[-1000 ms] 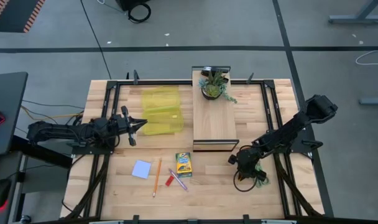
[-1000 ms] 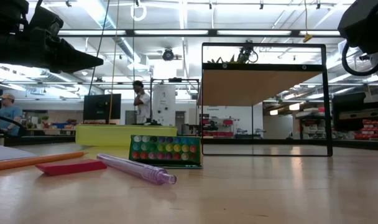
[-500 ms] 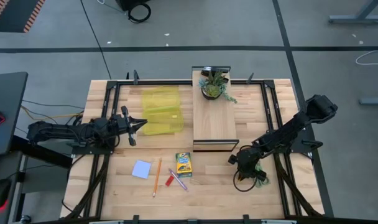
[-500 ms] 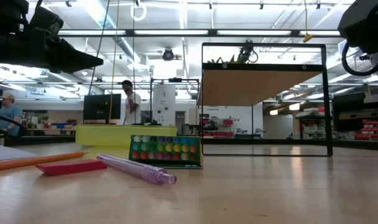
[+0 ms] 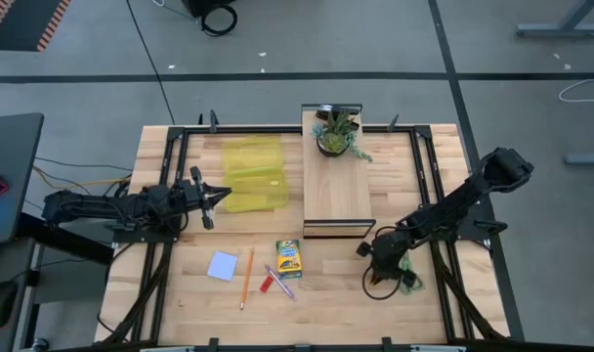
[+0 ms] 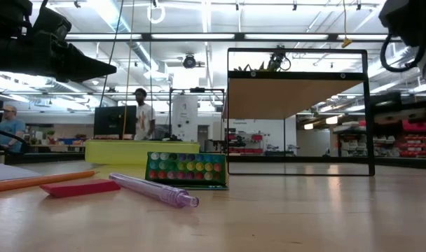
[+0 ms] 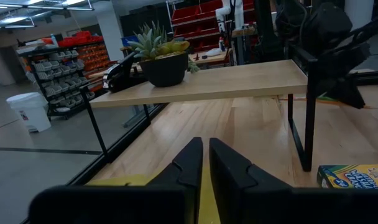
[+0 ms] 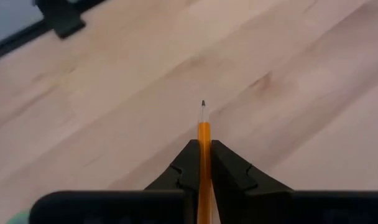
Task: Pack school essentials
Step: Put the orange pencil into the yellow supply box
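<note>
Right end effector [image 8: 202,163] clenched on a pencil [image 8: 203,134], tip forward over bare counter [image 8: 114,81]. I'd carry it level toward the yellow pouch [image 5: 252,174], far across. Left end effector [image 7: 204,163] clenched, empty, beside that pouch.

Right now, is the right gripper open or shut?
Shut. In the right wrist view the right gripper has both fingers pressed against an orange pencil, whose tip sticks out past them above the bare wooden table.
</note>
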You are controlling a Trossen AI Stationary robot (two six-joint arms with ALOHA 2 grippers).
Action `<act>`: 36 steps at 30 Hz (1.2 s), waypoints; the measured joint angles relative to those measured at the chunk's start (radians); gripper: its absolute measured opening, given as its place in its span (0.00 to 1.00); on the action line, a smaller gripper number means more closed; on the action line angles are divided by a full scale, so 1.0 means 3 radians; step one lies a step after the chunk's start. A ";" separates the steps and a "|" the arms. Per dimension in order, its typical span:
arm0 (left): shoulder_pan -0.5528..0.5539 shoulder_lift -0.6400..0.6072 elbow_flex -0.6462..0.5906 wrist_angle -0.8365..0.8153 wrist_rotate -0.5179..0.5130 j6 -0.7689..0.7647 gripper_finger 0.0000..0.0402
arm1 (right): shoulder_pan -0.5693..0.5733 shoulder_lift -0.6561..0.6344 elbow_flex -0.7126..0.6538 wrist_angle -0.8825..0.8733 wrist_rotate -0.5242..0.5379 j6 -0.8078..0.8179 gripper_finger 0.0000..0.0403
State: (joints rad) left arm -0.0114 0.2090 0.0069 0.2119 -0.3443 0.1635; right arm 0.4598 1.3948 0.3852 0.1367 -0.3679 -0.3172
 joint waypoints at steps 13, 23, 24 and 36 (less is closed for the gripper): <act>0.0000 0.0000 0.0000 0.0000 0.0000 0.0000 0.08 | -0.0004 -0.0005 0.0043 0.0000 0.0025 0.0018 0.09; 0.0000 0.0000 0.0001 0.0000 -0.0001 -0.0001 0.09 | -0.0004 -0.0016 0.0044 0.0059 0.0027 0.0400 0.09; -0.0001 0.0001 -0.0001 0.0000 0.0000 0.0000 0.08 | -0.0004 -0.0028 0.0044 0.0068 0.0028 0.0433 0.09; 0.0000 -0.0001 -0.0001 0.0000 -0.0001 0.0000 0.09 | -0.0005 -0.0394 0.0047 0.0066 0.0167 0.0691 0.09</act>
State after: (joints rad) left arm -0.0114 0.2089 0.0067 0.2119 -0.3447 0.1635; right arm 0.4583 1.2767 0.3992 0.1566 -0.3180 -0.1099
